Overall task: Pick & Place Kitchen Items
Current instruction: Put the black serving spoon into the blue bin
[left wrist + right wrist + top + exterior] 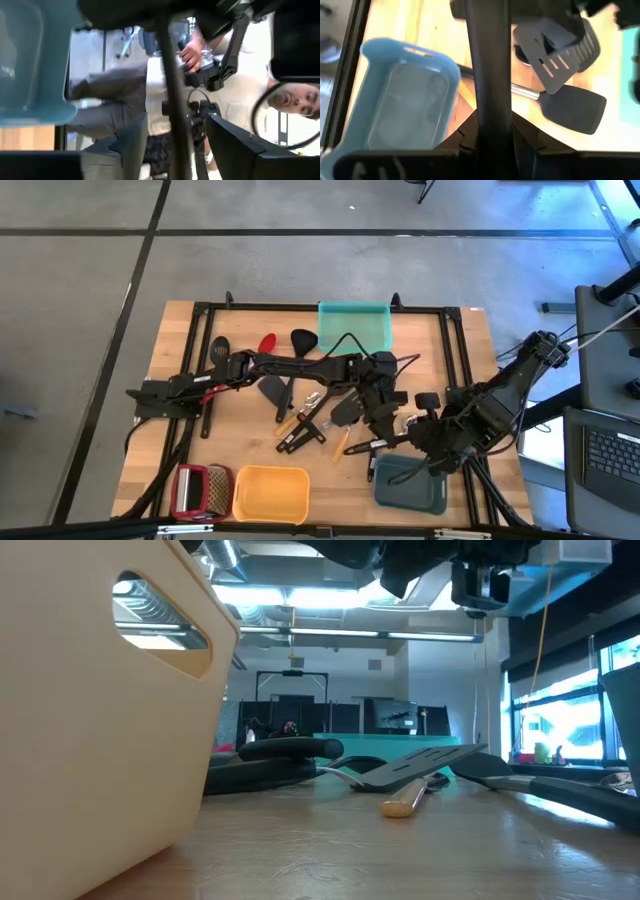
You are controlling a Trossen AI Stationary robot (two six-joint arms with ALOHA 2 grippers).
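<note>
A teal tray [353, 326] sits at the far edge of the wooden table [160, 400], midway along it. A yellow tray [271, 494] lies at the near edge, and a red-framed grater [200, 489] lies just beside it on the left. A grey-blue tray [409, 485] rests at the near right. Black rails [330, 307] frame the tabletop. A laptop [606, 452] stands off the table to the right. In the left wrist view a person's hand [191, 51] grips a dark device [210, 75] beyond the table.
</note>
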